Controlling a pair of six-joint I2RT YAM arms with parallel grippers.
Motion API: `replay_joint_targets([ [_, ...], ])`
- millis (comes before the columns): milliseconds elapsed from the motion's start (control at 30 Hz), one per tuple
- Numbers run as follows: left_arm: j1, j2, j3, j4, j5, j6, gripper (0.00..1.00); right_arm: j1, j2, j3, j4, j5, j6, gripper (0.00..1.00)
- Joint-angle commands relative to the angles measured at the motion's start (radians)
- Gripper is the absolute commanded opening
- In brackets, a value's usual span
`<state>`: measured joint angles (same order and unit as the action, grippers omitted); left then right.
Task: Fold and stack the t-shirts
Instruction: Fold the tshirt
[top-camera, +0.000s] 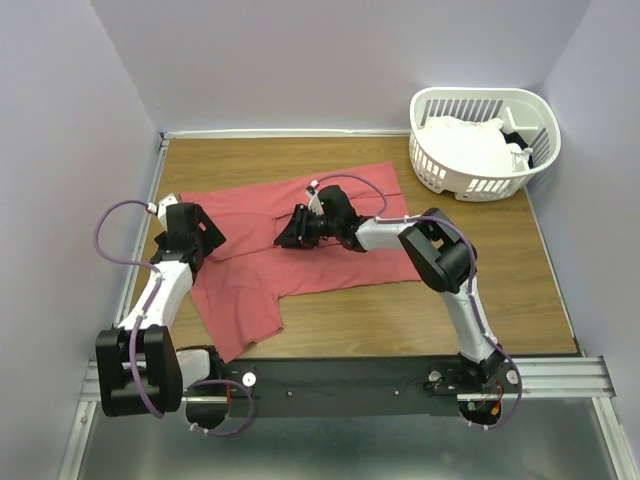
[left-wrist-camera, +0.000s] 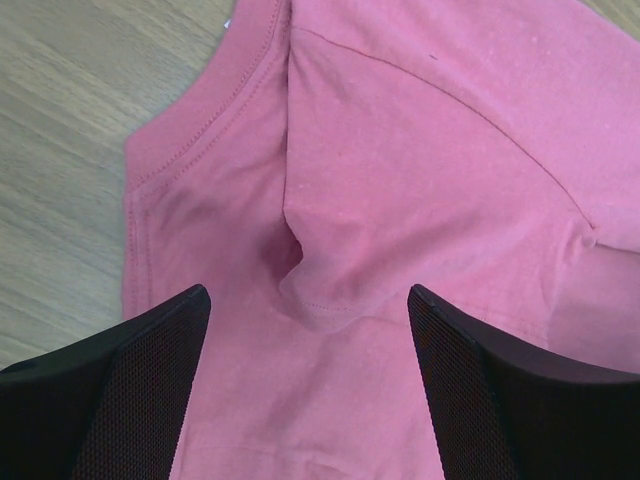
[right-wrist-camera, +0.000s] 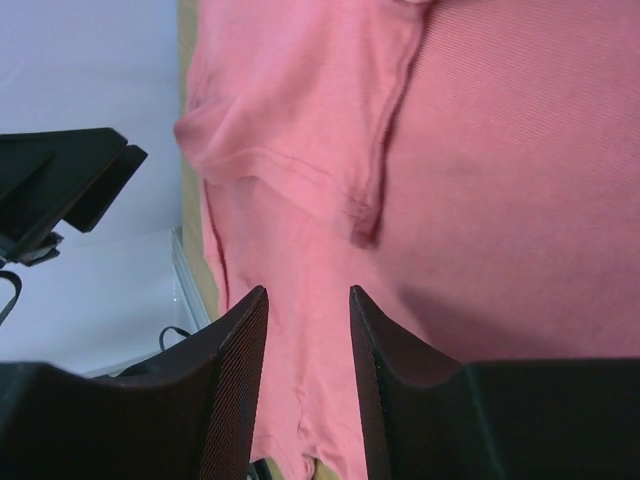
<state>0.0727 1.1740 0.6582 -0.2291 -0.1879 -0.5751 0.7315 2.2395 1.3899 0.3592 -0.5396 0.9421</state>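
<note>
The coral-red t-shirt (top-camera: 250, 205) lies spread and rumpled on the wooden table (top-camera: 490, 280). My left gripper (top-camera: 203, 240) is open over the shirt's left part. In the left wrist view its fingers stand wide apart (left-wrist-camera: 308, 295) above a folded hem (left-wrist-camera: 315, 300) of the shirt (left-wrist-camera: 420, 150). My right gripper (top-camera: 292, 235) is low over the shirt's middle. In the right wrist view it is open (right-wrist-camera: 307, 292) with a narrow gap, over the shirt (right-wrist-camera: 500, 180) near a seam (right-wrist-camera: 365, 215). The white t-shirts (top-camera: 468, 142) lie bunched in the basket.
A white slatted laundry basket (top-camera: 480, 182) stands at the back right corner. Walls close in the table at left, back and right. A metal rail (top-camera: 400, 378) with the arm bases runs along the near edge.
</note>
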Motion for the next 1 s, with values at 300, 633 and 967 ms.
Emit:
replay_joint_targets([
  [300,0.007,0.064,-0.009,0.043,0.091,0.014,0.8,0.006,0.12,0.07,0.057,0.046,0.064,0.43],
  [633,0.007,0.11,-0.002,0.053,0.126,0.03,0.81,0.006,0.167,0.124,0.046,0.047,0.081,0.43],
  [967,0.007,0.147,0.017,0.05,0.122,0.041,0.81,0.005,0.129,0.101,0.04,0.052,0.072,0.08],
])
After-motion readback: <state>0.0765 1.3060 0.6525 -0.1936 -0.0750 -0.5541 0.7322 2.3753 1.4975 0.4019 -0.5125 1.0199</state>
